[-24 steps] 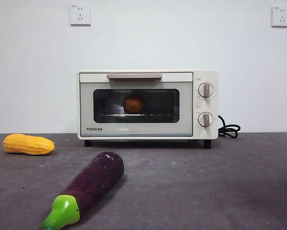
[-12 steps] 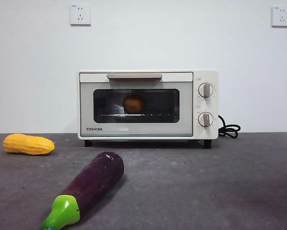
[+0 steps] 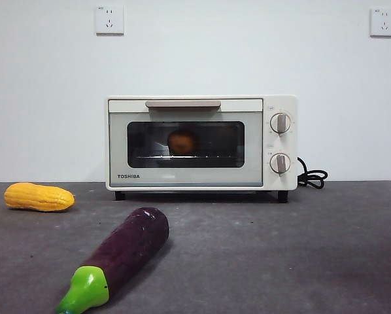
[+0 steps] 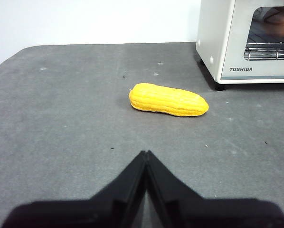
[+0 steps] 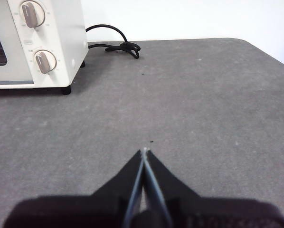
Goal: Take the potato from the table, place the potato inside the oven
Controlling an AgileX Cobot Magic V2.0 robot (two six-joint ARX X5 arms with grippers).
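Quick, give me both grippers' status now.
Left gripper: shut, holding nothing, above the table near the corn.
Right gripper: shut, holding nothing.

The one readable text is the brand name "TOSHIBA", in dark capitals on the lower left corner of the oven (image 3: 201,142) door frame, below the glass window. The left wrist view shows the same word there (image 4: 240,69). Small markings around the two knobs are too small to read.
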